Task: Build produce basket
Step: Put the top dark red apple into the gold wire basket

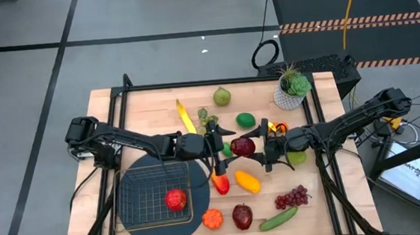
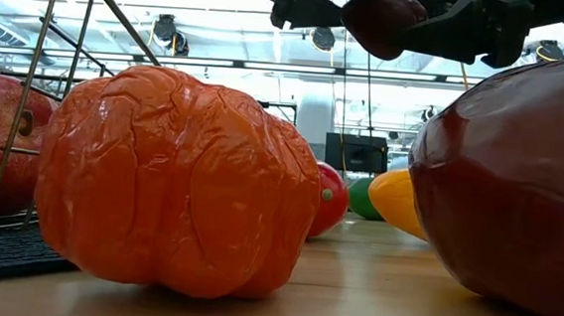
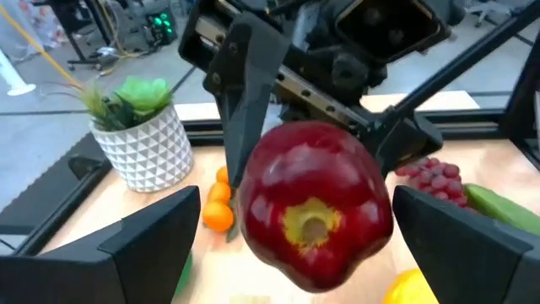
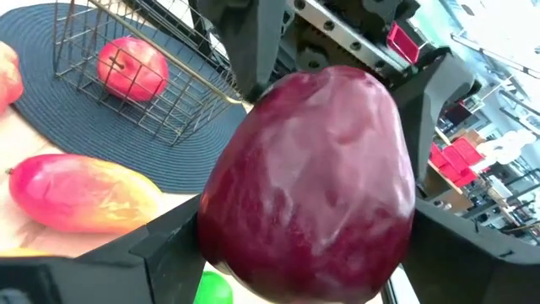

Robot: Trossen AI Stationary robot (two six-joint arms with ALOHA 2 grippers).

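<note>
Watching the middle of the bench (image 1: 148,100), I am seeing the two arms meeting nose to nose over a dark red apple (image 1: 243,146). The right hand (image 1: 265,152) is pinching that apple between its fingers, holding it clear of the wood, while the left hand (image 1: 219,150) is sitting spread wide on either side of it, its fingers not touching the fruit.

Around them the produce is crowding in: a red-and-yellow mango (image 1: 219,182) and a yellow mango (image 1: 247,180) are lying just beneath the hands, with a lime (image 1: 245,119), a pear (image 1: 222,96) and a banana (image 1: 186,116) on the far side. Purple grapes (image 1: 292,197), a cucumber (image 1: 278,218), a second dark apple (image 1: 242,216) and a small orange pumpkin (image 1: 212,219) are lining the near edge. A potted plant (image 1: 292,87) in a white faceted pot is standing at the far right corner.

The basket (image 1: 152,197) is resting on a round dark woven mat (image 1: 147,226) at the near left, and a bright red apple (image 1: 175,200) is lying inside it. Its wire is thin and gridded. The held apple is looking glossy, smooth and plump; the pumpkin's skin is wrinkled and lobed.
</note>
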